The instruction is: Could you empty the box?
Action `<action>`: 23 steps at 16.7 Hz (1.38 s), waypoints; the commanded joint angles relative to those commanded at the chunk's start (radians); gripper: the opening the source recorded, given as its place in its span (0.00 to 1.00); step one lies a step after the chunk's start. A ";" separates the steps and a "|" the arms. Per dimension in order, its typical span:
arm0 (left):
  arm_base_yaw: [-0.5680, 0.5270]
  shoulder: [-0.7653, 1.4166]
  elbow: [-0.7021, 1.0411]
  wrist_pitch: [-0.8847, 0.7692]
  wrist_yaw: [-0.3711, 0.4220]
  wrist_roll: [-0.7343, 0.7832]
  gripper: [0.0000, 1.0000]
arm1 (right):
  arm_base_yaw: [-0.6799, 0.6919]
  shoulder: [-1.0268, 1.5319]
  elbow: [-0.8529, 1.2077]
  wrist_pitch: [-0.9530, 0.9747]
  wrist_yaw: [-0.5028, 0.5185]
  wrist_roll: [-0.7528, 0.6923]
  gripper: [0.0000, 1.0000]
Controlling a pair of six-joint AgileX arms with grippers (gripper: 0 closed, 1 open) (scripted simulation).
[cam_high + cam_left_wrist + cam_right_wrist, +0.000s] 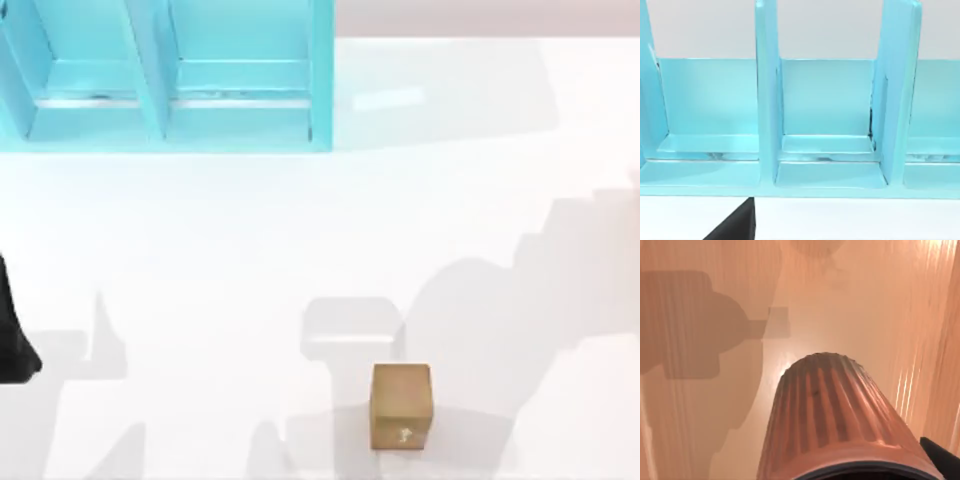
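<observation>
Across the back-left of the table (480, 200) stands the blue shelf rack (170, 90); near the front edge sits the small brown box (401, 405). Your right wrist view shows a ribbed cylinder (835, 415) close against the camera. You cannot tell how the right fingers stand. Lift it straight up, clear of the walls.

White table (250, 250): brown box (401, 405), blue shelf (170, 75)
</observation>
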 joint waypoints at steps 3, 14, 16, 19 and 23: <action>0.000 0.000 0.000 0.000 0.000 0.000 1.00 | -0.029 -0.014 0.040 -0.067 -0.002 -0.009 0.00; 0.000 0.000 0.000 0.000 0.000 0.000 1.00 | 0.206 -0.070 -0.110 0.148 -0.002 0.182 0.00; 0.000 0.000 0.000 0.000 0.000 0.000 1.00 | 0.353 -0.112 -0.205 0.259 0.002 0.287 0.00; 0.000 0.000 0.000 0.000 0.000 0.000 1.00 | 0.529 -0.191 -0.410 0.366 0.016 0.445 0.00; 0.000 0.000 0.000 0.000 0.000 0.000 1.00 | 0.638 -0.290 -0.662 0.408 0.034 0.614 0.00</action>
